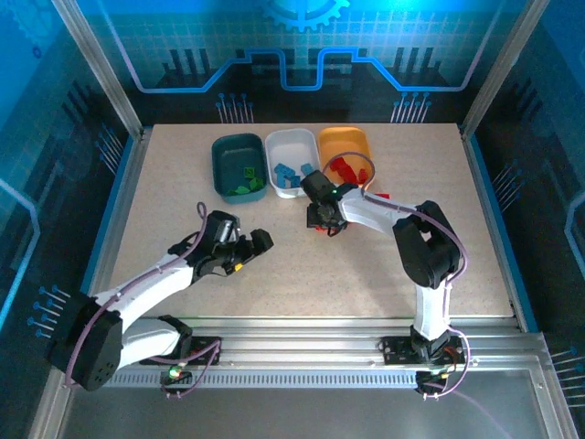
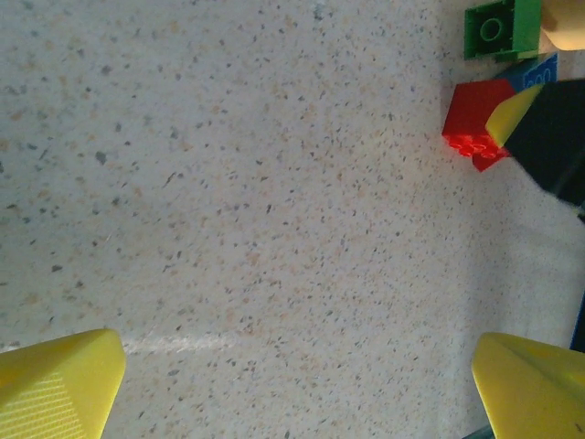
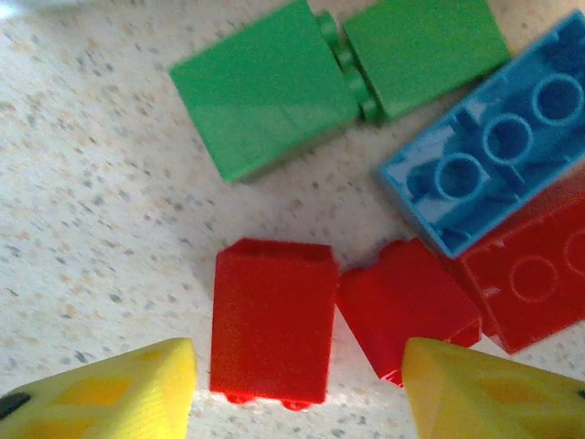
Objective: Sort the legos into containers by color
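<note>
Loose legos (image 3: pixel 494 146) are clustered on the table (image 3: pixel 91 183) just before the containers (image 1: pixel 233 155), in which green, blue and red bricks are already sorted. Two red bricks (image 3: pixel 271 320) are straddled, ungripped, by the half-open right gripper (image 3: pixel 297 389). The left gripper (image 2: pixel 292 384) is held wide open, empty.

Top view: the right hand (image 1: pixel 326 218) blocks the worktop (image 1: pixel 366 293) beneath it. The pieces in the teal tray (image 1: pixel 218 160) are too small to count; they look green.

Right wrist view: we see the blue lego (image 3: pixel 484 165) and the far red lego (image 3: pixel 535 279) run off the right edge.

Left wrist view: the green lego (image 2: pixel 498 29) is cut by the top edge.
</note>
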`<control>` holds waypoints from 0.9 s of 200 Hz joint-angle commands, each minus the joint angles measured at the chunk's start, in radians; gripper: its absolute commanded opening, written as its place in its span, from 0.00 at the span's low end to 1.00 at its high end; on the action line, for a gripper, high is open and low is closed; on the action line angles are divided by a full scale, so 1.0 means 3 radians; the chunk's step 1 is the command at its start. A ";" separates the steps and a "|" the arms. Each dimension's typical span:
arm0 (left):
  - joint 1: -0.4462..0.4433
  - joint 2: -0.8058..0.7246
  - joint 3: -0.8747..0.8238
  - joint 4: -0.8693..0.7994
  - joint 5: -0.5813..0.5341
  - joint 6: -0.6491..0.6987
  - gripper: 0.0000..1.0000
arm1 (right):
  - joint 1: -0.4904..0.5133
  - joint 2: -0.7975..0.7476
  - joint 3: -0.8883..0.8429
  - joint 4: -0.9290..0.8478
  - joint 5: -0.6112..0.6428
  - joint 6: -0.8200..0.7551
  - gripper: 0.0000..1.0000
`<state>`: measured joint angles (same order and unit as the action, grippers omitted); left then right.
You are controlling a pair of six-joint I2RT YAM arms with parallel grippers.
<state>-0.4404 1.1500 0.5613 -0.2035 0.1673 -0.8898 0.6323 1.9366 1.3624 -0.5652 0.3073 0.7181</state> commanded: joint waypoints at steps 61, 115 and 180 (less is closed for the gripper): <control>0.0082 -0.0115 -0.0061 -0.0063 -0.0036 0.0030 0.99 | 0.0105 0.0365 0.0313 -0.0136 0.0149 -0.0049 0.47; 0.0097 -0.0035 -0.0036 -0.0027 0.0008 0.0049 0.99 | 0.0236 0.0370 0.0299 -0.0152 0.0222 -0.0153 0.40; 0.0102 -0.0013 -0.0025 -0.0025 0.0036 0.0081 0.99 | 0.0268 0.0431 0.0356 -0.0171 0.0242 -0.0214 0.36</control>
<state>-0.4206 1.1454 0.5560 -0.2054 0.1688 -0.8879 0.7040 2.0624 1.4551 -0.5854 0.3641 0.6674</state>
